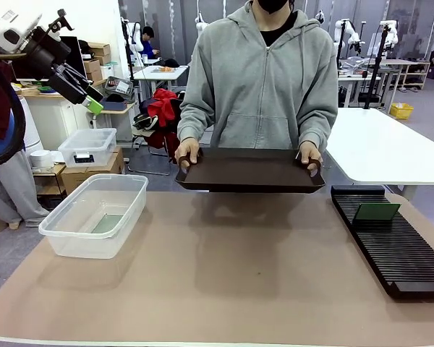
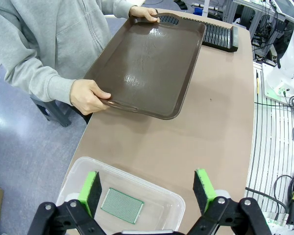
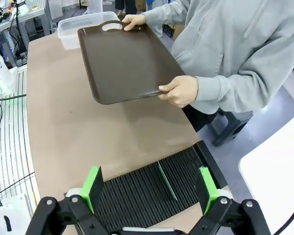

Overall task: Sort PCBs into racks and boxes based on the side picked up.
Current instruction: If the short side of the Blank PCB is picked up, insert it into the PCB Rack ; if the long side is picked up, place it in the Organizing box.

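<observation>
The rack (image 1: 390, 238) runs off the front view's right edge, its near end partly cut off

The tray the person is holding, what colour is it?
Dark brown. The tray shows best in the left wrist view, glossy and bare.

Bright, even overhead light; a soft shadow lies under the tray (image 1: 249, 176), glare streaks its surface, and wrist views bend at the edges.

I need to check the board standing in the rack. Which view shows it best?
Front view: the PCB stands upright in the black rack, its green face towards the camera. The right wrist view shows it edge-on, a thin line. The left wrist view shows the rack's end.
</observation>
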`<state>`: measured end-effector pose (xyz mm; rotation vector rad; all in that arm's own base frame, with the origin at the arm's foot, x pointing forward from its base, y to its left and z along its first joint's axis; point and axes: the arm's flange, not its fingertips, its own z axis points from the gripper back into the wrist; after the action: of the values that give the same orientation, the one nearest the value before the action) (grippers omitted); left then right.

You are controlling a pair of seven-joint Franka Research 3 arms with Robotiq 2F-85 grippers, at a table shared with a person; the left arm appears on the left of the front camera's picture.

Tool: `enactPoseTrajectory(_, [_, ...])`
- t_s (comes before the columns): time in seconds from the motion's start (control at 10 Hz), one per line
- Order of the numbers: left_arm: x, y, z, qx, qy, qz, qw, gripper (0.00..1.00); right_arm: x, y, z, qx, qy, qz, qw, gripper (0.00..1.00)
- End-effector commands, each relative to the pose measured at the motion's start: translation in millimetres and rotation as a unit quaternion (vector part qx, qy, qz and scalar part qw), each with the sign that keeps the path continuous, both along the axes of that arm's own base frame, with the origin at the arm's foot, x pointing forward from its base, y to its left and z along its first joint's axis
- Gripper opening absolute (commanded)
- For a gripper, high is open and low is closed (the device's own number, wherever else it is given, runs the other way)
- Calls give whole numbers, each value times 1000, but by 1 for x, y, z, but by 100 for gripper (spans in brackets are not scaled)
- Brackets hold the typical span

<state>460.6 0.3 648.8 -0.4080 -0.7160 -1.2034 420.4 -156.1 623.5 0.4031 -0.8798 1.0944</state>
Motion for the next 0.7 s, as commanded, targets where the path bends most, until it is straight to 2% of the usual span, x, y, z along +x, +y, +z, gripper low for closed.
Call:
enactPoseTrajectory(0.0, [0, 0, -1, 0, 1, 1, 1000, 100, 0, 6, -10, 6, -22, -1, 1000, 100])
enactPoseTrajectory(0.1, [0, 0, -1, 0, 1, 1, 1000, 100, 2, 6, -11, -2, -31, 5, 1000, 100])
enactPoseTrajectory(0.2, [0, 0, -1, 0, 1, 1, 1000, 100, 0, 1, -1, 0, -3, 2, 1000, 100])
enactPoseTrajectory(0.6, [0, 0, -1, 0, 1, 1, 1000, 100, 0, 1, -1, 0, -3, 2, 1000, 100])
